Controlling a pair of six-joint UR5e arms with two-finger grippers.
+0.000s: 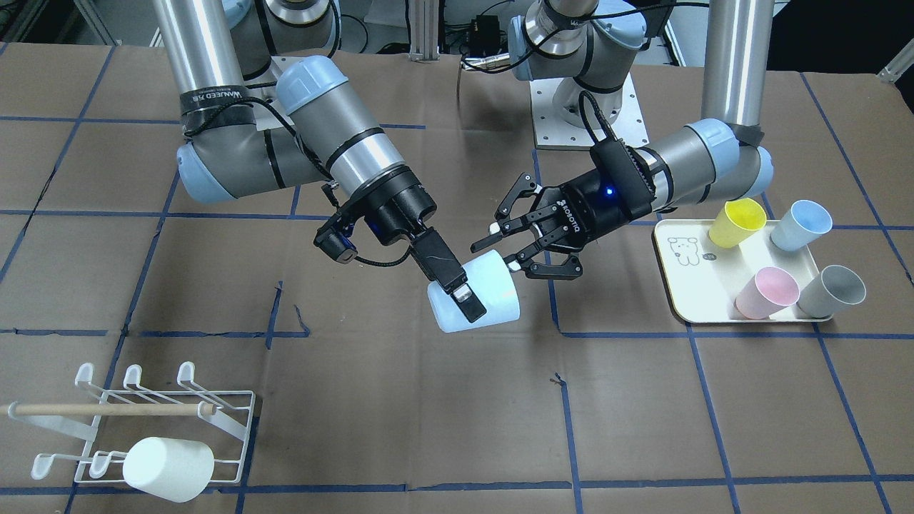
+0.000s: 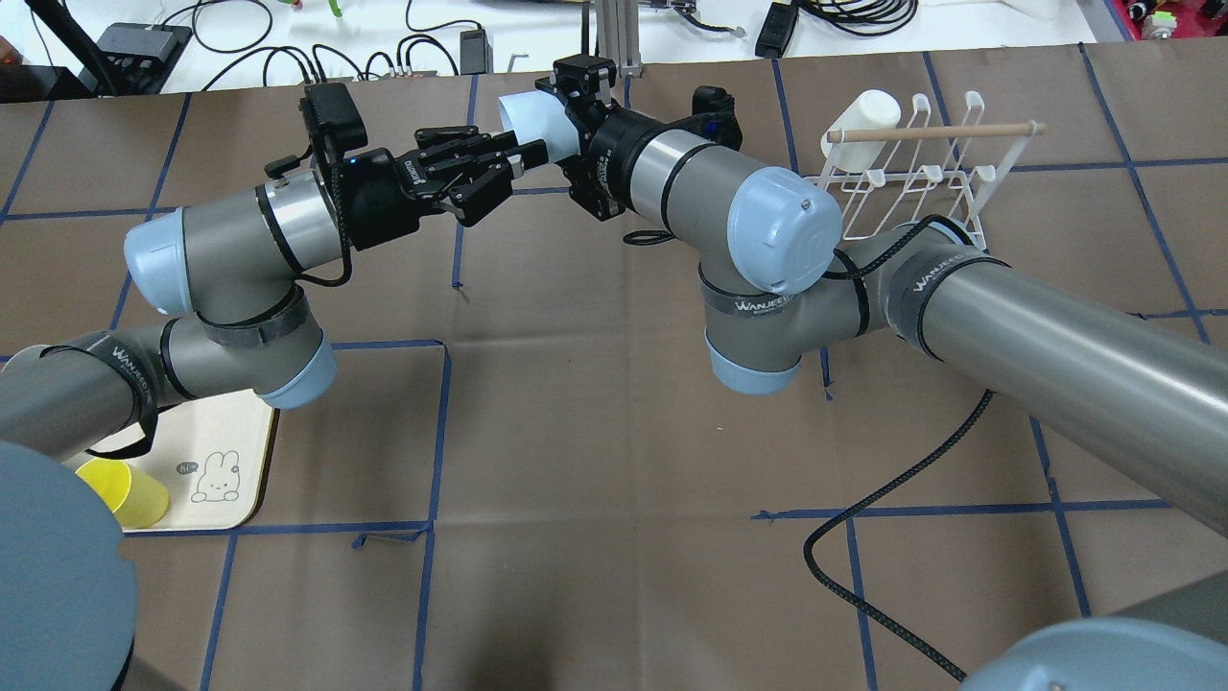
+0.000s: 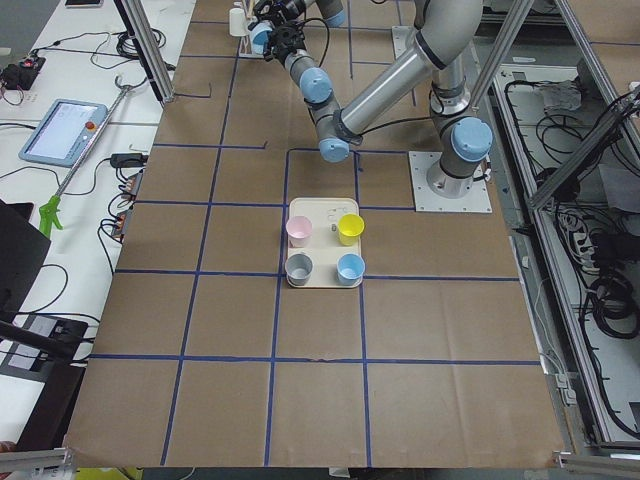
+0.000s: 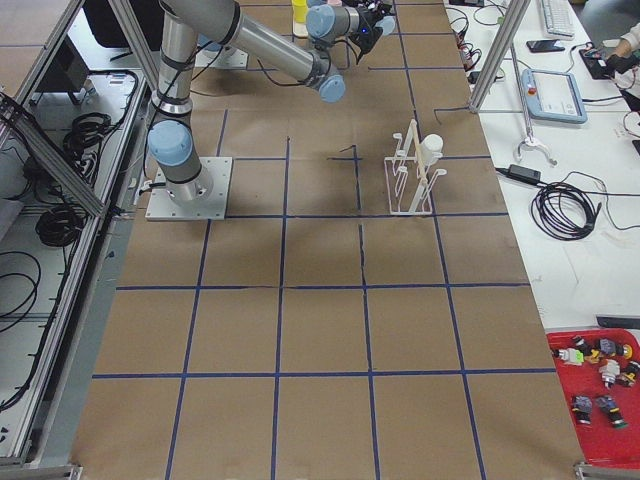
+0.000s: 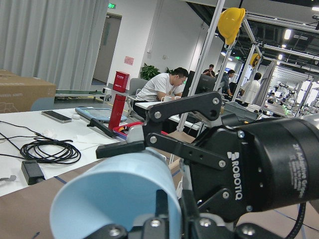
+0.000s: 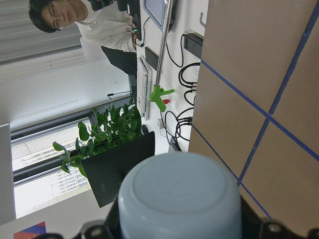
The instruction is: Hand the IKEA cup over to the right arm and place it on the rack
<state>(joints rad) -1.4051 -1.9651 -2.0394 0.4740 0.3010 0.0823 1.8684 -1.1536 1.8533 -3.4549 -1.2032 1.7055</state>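
Exterior front-facing: right gripper (image 1: pixel 468 298) is clamping the pale-blue plastic cup (image 1: pixel 496 285) across its wall, mid-air, likely keeping its mouth free for the white wire rack (image 1: pixel 107 409); left gripper (image 1: pixel 500 251) is hovering spread open at the rim, empty.

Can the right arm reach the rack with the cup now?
Probably not yet: the right pincer grips the blue cup, but the open left pincer is right at its rim. The rack has free prongs.
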